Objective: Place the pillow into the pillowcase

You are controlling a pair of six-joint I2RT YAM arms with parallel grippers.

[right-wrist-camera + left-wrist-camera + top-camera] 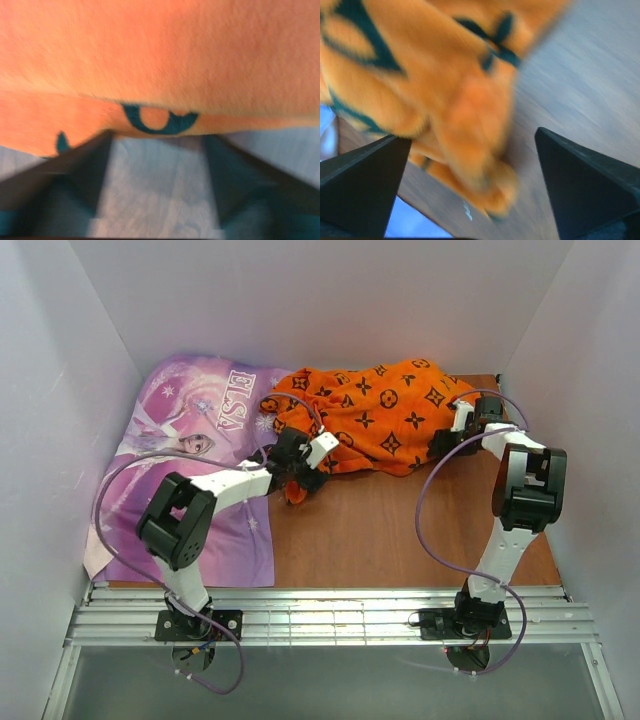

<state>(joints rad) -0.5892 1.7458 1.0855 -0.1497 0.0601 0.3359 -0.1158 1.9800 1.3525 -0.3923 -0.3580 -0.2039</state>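
Observation:
The orange pillowcase (385,415) with black motifs lies bunched and bulging at the back middle of the table. The pillow is hidden; no cream fabric shows. My left gripper (300,475) is at the case's front left corner. In the left wrist view the left gripper (472,187) is open, and a blurred fold of the pillowcase (470,135) hangs between its fingers without being pinched. My right gripper (452,432) is at the case's right end. In the right wrist view it (157,152) stands open, its tips at the edge of the pillowcase (160,60), with only bare table between the fingers.
A purple "ELSA" print fabric (190,440) covers the table's left side, under the left arm. White walls close in the left, back and right. Bare wooden table (380,530) lies in front of the pillowcase, with a metal rail (330,615) along the near edge.

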